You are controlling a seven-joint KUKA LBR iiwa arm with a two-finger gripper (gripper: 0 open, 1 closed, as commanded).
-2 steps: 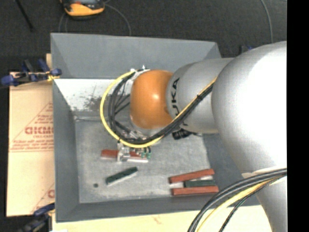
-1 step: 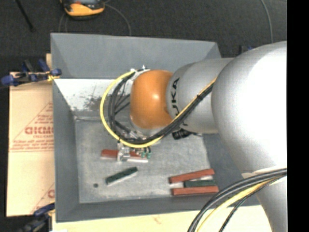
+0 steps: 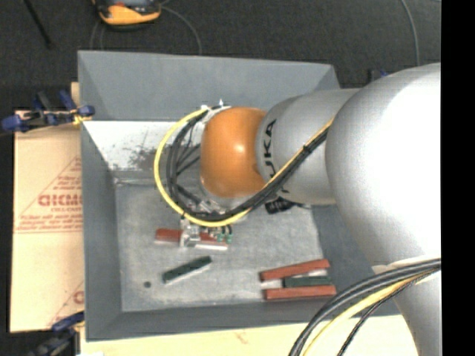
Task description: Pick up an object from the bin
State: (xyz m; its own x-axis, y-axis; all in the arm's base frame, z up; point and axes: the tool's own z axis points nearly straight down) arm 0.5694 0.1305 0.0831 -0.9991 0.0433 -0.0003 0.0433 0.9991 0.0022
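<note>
My gripper (image 3: 202, 236) is low over the bin floor, left of the middle, mostly hidden beneath the orange wrist cover. A small red-brown block (image 3: 167, 236) lies on the floor and pokes out from the gripper's left side; I cannot tell whether it is gripped. Just below it lies a dark green stick (image 3: 187, 269), tilted and apart from the gripper.
Near the front right wall lie two red-brown bars (image 3: 295, 270) (image 3: 298, 293) with a dark green bar (image 3: 306, 280) between them. A tiny dark speck (image 3: 147, 285) sits at the front left. The arm and its cables cover the bin's right and back.
</note>
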